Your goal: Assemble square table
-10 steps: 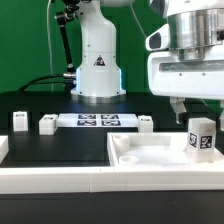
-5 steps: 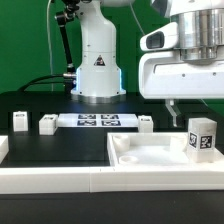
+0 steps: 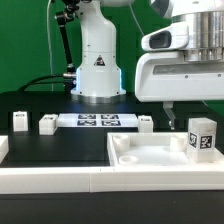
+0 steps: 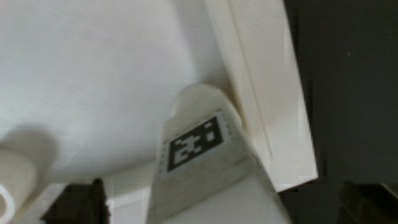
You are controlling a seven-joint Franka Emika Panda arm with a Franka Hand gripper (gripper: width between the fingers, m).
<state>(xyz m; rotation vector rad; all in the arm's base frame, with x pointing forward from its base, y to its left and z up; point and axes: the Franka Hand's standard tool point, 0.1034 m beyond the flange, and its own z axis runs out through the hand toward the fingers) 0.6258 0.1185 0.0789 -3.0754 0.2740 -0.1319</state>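
Small white leg pegs (image 3: pixel 47 125) sit mid-left. At upper right the arm's wrist points straight down, the gripper (image 3: pixel 185 106) spread wide and holding nothing, just above an upright tagged leg peg (image 3: pixel 200 138). That peg stands at lower right on the white, recessed square table top (image 3: pixel 150 158).

The hand (image 3: pixel 184 115) has turned in place over the last second, so more of its white body now shows and its edge on the exterior view's left sits nearer the robot base (image 3: pixel 98 70). It has stayed at the same height, and its one visible dark finger (image 3: pixel 168 116) now hangs further from the upright leg (image 3: pixel 200 138)
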